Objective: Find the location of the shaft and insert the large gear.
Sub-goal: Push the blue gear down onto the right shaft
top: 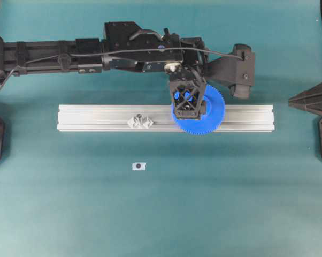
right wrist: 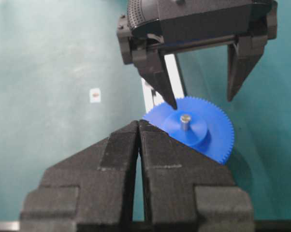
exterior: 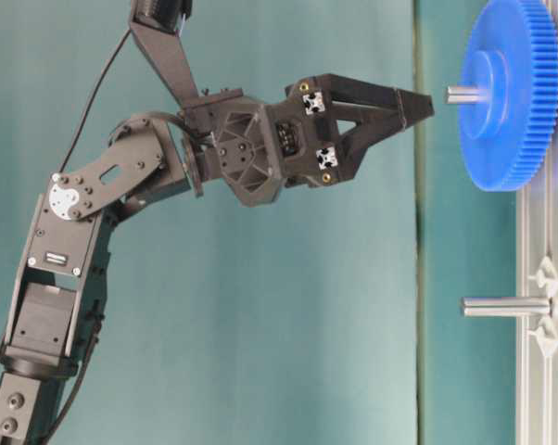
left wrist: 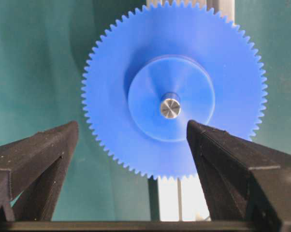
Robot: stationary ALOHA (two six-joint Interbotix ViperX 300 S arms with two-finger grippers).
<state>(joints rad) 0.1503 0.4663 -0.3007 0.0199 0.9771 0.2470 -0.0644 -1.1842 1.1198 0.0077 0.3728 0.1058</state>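
Observation:
The large gear (top: pixel 212 115), a bright blue toothed disc, sits flat on the aluminium rail (top: pixel 97 115) with the shaft (left wrist: pixel 170 107) poking up through its hub. From the side, the shaft's tip (exterior: pixel 464 94) stands proud of the gear (exterior: pixel 506 93). My left gripper (top: pixel 188 107) hovers just above the hub, open and holding nothing. Its fingertips (left wrist: pixel 68 133) are apart from the gear (left wrist: pixel 174 58). My right gripper (right wrist: pixel 138 123) is shut and empty, back at the right edge (top: pixel 292 99), looking at the gear (right wrist: pixel 213 135) and the left gripper (right wrist: pixel 202 102).
A second clear mount with a pin (top: pixel 140 121) sits further left on the rail; from table level that pin (exterior: pixel 506 306) shows bare. A small white tag with a dark dot (top: pixel 138 166) lies on the green mat in front of the rail.

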